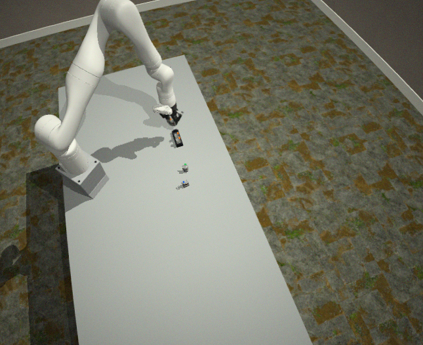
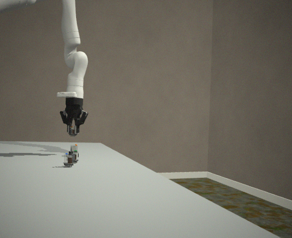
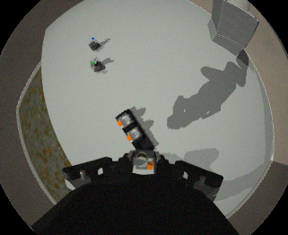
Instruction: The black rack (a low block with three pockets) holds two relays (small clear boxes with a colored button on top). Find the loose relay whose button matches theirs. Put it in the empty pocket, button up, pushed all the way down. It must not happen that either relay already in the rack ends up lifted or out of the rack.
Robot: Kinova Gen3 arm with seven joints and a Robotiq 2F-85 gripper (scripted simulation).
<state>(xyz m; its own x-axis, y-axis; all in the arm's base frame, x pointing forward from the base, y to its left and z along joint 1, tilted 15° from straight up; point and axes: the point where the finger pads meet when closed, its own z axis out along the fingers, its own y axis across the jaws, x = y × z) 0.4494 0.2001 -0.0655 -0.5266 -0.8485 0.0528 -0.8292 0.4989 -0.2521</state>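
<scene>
My gripper (image 1: 172, 119) (image 2: 73, 133) (image 3: 144, 157) is shut on a clear relay with an orange button (image 3: 144, 161) (image 2: 72, 130) and holds it well above the table. The black rack (image 1: 177, 138) (image 3: 135, 126) lies just ahead of the gripper. It holds two relays with orange buttons; in the wrist view its near pocket lies right under the held relay and is hidden. A loose relay with a green button (image 1: 185, 167) (image 3: 96, 65) and one with a blue button (image 1: 183, 183) (image 3: 93, 44) (image 2: 67, 159) stand farther along the table.
The grey table (image 1: 148, 241) (image 2: 115, 199) is long, with its right edge close to the rack. The arm's base (image 1: 80, 178) (image 3: 231, 21) stands at the table's left side. Patterned floor (image 1: 315, 148) surrounds the table.
</scene>
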